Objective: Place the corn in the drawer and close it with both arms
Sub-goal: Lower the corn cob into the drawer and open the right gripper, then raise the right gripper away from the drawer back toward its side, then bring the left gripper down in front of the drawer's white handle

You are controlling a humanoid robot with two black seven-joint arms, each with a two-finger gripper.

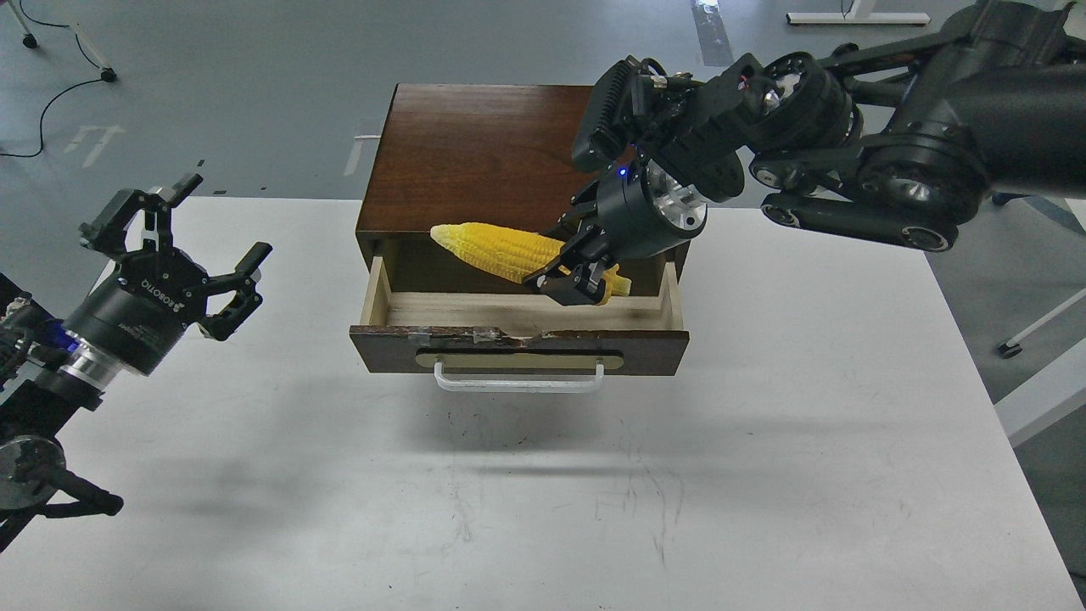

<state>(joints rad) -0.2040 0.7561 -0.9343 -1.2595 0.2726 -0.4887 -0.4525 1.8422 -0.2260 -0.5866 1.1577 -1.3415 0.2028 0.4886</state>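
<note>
The drawer (519, 346) is pulled open from the dark brown cabinet (484, 157); its pale wood inside shows and its white bar handle (519, 382) faces me. My right gripper (570, 283) is shut on the yellow corn (501, 250) near its thick end. It holds the corn almost level over the open drawer, tip pointing left. My left gripper (182, 246) is open and empty, above the table to the left of the drawer.
The cabinet stands at the far middle of the white table (764, 475). The right arm (848, 161) reaches in over the cabinet's right side. Grey floor with cables (51, 93) lies beyond the table.
</note>
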